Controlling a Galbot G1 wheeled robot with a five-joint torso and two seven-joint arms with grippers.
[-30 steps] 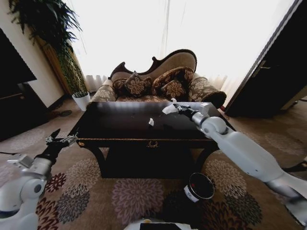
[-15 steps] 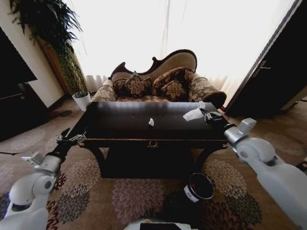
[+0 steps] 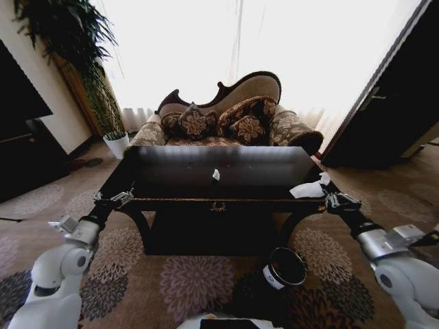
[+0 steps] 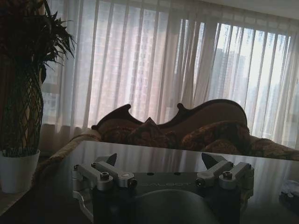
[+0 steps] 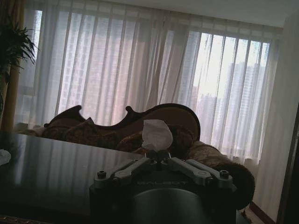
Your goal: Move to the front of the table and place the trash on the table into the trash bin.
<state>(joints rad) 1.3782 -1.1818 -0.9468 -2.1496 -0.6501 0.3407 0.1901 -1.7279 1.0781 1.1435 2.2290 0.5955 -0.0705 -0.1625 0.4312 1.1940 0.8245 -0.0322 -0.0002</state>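
Strong daylight pours through the sheer curtains (image 3: 226,48) behind the sofa (image 3: 226,116), and in your head view it blows out to plain white. The glossy tabletop (image 3: 178,179) picks up a pale sheen along its far side, while the floor beneath it sits in deep shadow. Straight lines bow toward the head view's edges. Your wrist views are backlit and dim: the left pincer (image 4: 159,163), the right pincer (image 5: 159,156) and the plant (image 4: 28,51) read nearly as silhouettes, with the curtain stripes reflected in the tabletop.

Trash bin (image 3: 285,269) base behind robot body
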